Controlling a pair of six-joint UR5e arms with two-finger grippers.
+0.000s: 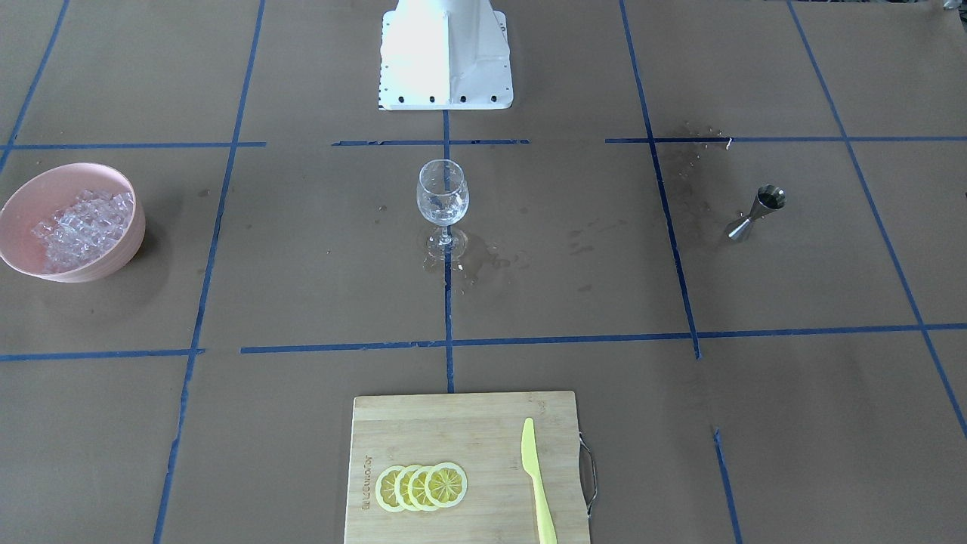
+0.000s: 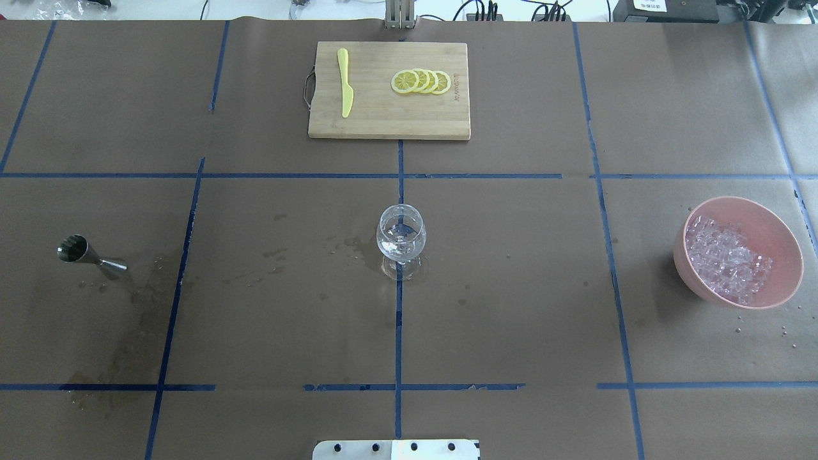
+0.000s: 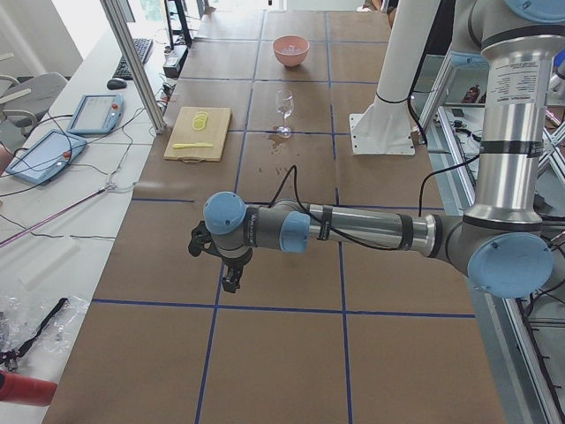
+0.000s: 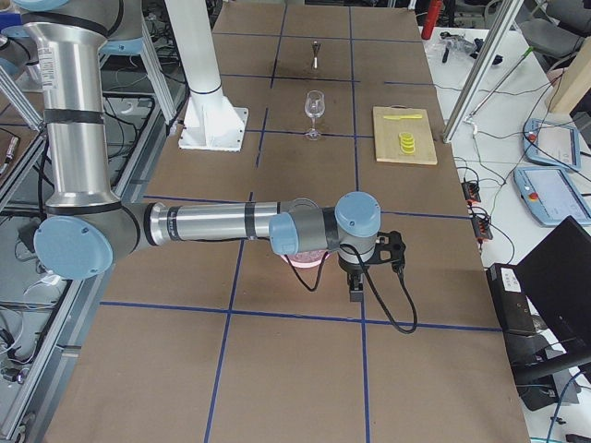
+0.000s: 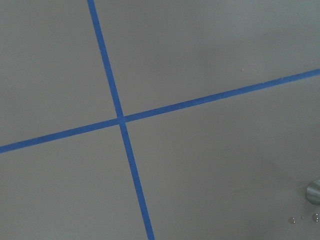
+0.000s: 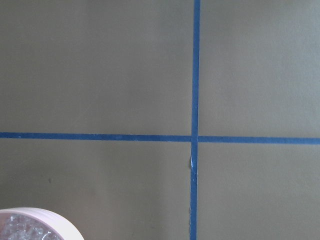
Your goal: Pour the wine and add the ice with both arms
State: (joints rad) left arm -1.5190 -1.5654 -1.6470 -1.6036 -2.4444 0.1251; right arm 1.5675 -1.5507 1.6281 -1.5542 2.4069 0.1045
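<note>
Front view, progress: wine glass (image 1: 443, 198) at centre, droplets on its wall, wet patches at its foot. Wine inside too faint to confirm.
Front view, ice: ice (image 1: 79, 227) heaped in pink bowl (image 1: 125, 253) at left edge. None surely in the glass, so judged still to add.
Front view, jigger: jigger (image 1: 757, 212) at right, standing on end, long axis vertical, mouth up. Contents not discernible.
Overhead: glass at centre, upright, stem vertical. Glints low inside, wine or ice, cannot tell.
Left side view: left gripper (image 3: 230, 283) below centre, pointing down. Open.
Right side view: right gripper (image 4: 355, 293) right of centre, pointing down, just beside the bowl. Likewise open.
Right wrist view: bowl rim and ice in lower left corner, no fingers shown.
</note>
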